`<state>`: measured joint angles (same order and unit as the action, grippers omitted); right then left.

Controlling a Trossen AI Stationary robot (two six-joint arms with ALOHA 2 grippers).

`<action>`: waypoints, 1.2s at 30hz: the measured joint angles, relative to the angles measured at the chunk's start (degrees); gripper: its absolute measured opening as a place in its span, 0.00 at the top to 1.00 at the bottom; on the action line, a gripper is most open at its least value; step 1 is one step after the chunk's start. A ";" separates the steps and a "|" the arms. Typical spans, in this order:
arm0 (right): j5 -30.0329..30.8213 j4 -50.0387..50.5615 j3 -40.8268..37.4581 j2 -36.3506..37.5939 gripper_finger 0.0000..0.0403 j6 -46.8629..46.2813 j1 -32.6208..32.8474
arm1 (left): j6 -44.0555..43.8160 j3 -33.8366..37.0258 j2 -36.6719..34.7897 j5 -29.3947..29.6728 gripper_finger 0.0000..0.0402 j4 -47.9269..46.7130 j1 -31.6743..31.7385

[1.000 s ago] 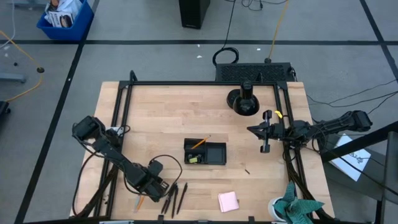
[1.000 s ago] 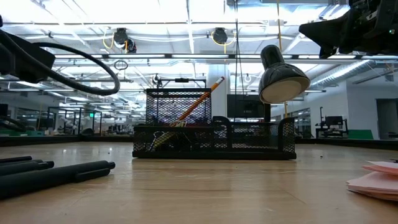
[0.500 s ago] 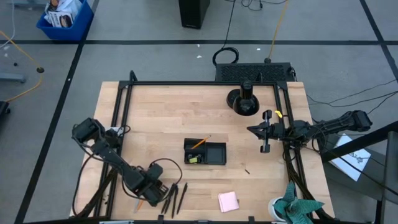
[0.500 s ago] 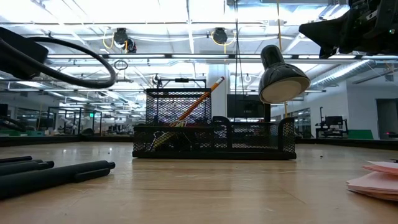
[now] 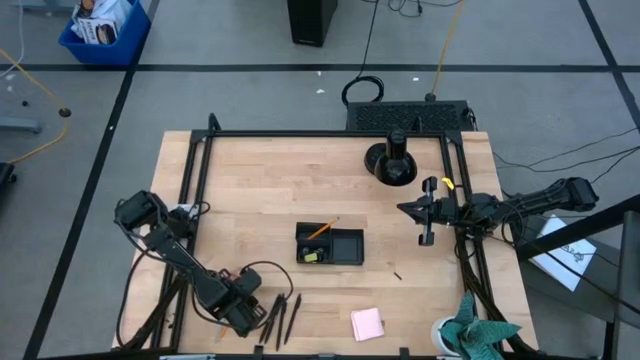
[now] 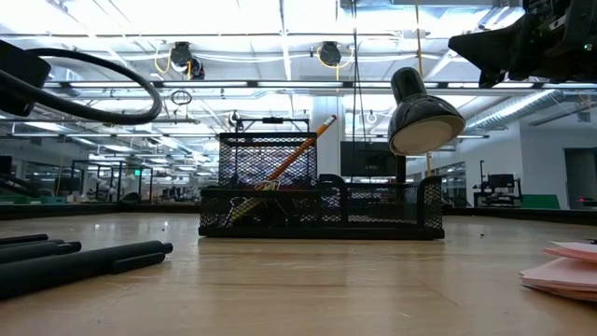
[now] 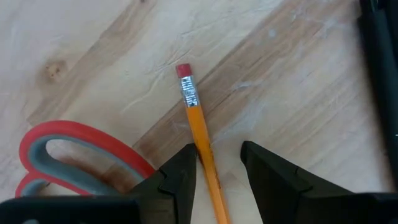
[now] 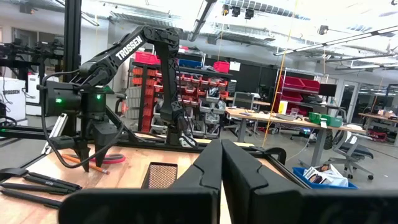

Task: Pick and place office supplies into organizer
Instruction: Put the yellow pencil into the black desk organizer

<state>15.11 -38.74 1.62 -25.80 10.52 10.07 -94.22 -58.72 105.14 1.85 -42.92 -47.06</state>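
Observation:
My left gripper is over the table's near-left part, open. In its wrist view its fingers stand on either side of an orange pencil that lies flat on the wood, red eraser end away from the fingers. The red-handled scissors lie beside the pencil. Dark pens lie just right of the gripper. The black organizer sits mid-table and holds a leaning pencil and a yellow piece. The pink sticky pad is near the front edge. My right gripper waits shut at the right side. My left gripper comes at the orange pencil from above, with its fingers across the shaft. The pencil runs close along one finger. I cannot tell whether that finger touches it. The pencil lies flat on the table.
A black desk lamp is at the far right. A teal cloth sits at the near-right corner, and a small dark clip lies right of the organizer. In the low view the pens lie left of the organizer.
My left gripper has moved toward the table's near edge and slightly left, ending over the pencil and scissors beside the pens. The right arm and the objects have stayed put.

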 joint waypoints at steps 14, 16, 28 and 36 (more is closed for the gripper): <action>0.00 -0.01 -0.02 0.01 1.00 0.00 0.00 | 5.63 0.01 0.24 -0.93 0.64 0.54 1.39; 0.00 -0.02 -0.01 0.00 1.00 0.00 0.00 | 5.65 0.13 0.24 -0.42 0.64 1.02 1.39; 0.00 -0.02 0.00 0.02 1.00 -0.44 0.00 | 6.35 1.44 -0.02 1.01 0.83 4.41 1.21; 0.00 -0.01 -0.01 0.02 1.00 -0.44 0.00 | 7.74 1.44 -0.04 5.03 0.98 4.98 0.84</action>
<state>15.11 -38.76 1.61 -25.78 10.09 10.07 -86.49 -57.28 105.10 6.87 -37.94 -46.22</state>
